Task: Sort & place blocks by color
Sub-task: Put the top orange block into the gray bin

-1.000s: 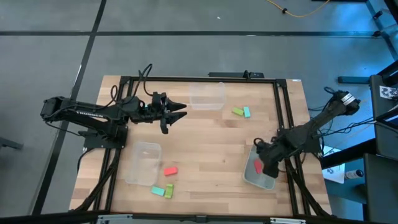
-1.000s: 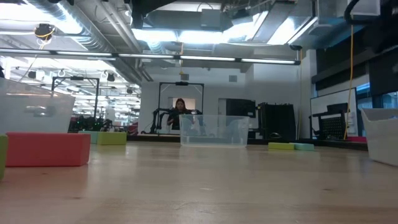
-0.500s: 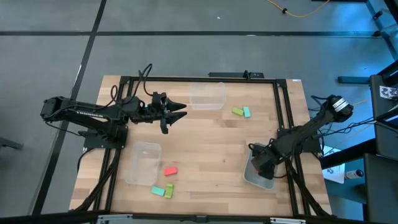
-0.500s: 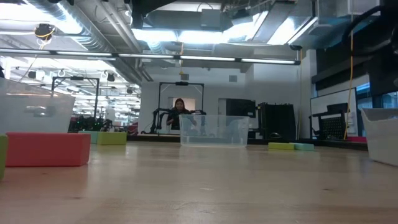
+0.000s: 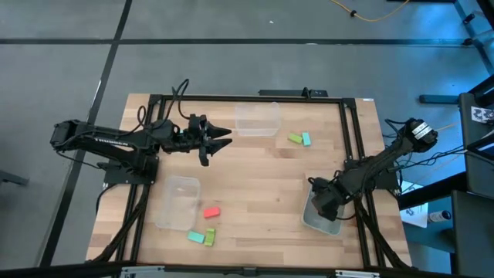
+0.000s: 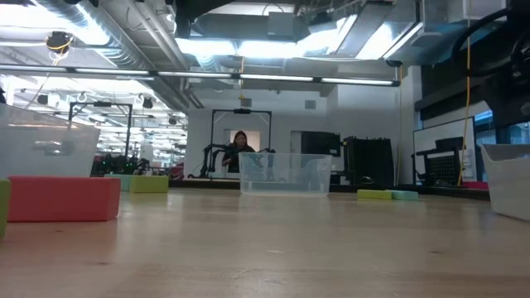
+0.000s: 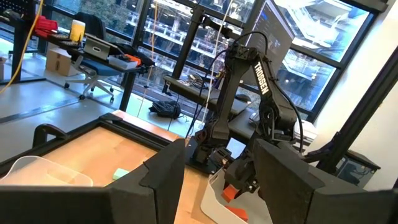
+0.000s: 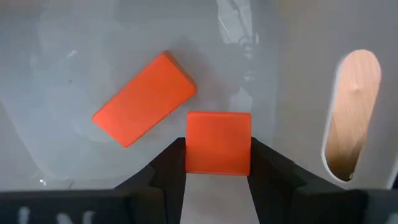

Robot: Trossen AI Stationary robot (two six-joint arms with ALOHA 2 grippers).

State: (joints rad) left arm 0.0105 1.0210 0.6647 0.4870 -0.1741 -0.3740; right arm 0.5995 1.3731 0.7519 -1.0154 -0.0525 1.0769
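Since a second ago my right pincer [image 5: 319, 207] has sunk from the rim into the clear bin [image 5: 313, 222] at the table's right front, covering the red block seen there before; my left arm has not shifted. Going from big to small: the wooden table [image 5: 255, 174] carries three clear bins, one at the far middle [image 5: 257, 120], one at the left front [image 5: 177, 202], and the one I am in. My left pincer [image 5: 220, 137] hangs in the air just left of the far bin, its fingers spread and gripping nothing. My right pincer is clenched on a red-orange block [image 8: 218, 150], held between both fingers just above the bin's floor, and a second red-orange block [image 8: 144, 98] lies flat on that floor just beside it, at an angle. Out on the table, a lime block [image 5: 295, 139] and a teal block [image 5: 306, 139] lie touching right of the far bin. Another red block [image 5: 211, 211] lies beside the left front bin, with a teal-green block [image 5: 196, 236] and a lime one [image 5: 209, 235] nearer the front edge.
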